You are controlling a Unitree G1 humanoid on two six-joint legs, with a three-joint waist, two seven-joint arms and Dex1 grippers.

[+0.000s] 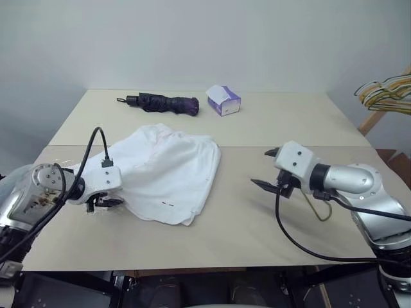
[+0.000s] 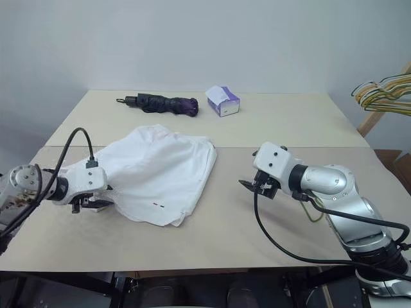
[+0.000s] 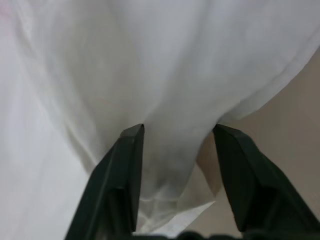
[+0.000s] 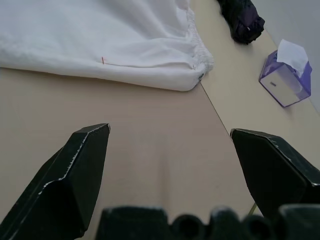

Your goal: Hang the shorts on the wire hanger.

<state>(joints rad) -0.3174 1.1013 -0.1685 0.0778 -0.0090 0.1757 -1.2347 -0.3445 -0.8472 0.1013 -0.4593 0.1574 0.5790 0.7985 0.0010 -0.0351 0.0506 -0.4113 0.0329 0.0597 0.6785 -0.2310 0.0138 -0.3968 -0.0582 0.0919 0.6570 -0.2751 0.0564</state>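
Nearest, left gripper (image 1: 108, 203) low over the table (image 1: 244, 231) at the left edge of the shorts (image 1: 168, 170); in the left wrist view its two black fingers (image 3: 117, 175) stand apart with a fold of white cloth lying between them, so the jaws are parted around the cloth, not pinched on it

Right gripper (image 1: 268, 169) at the right side, above bare tabletop, pointing toward the shorts; fingers (image 4: 75, 175) spread wide, nothing between them

Wire hanger (image 1: 319, 206) lies on the table just behind and under the right arm; only a thin olive loop of it is visible, rest hidden by the arm

Shorts lie flat and rumpled left of centre, well apart from the hanger; gathered waist (image 4: 197, 52) faces the back of the table, small red mark (image 4: 103, 60) near one hem

Farther back: folded dark umbrella (image 1: 164, 102) and, beside it to the right, a white-and-purple tissue box (image 1: 223, 101)

At the far right edge, beyond the table, a bunch of coloured hangers (image 1: 385, 93) on a wooden rack
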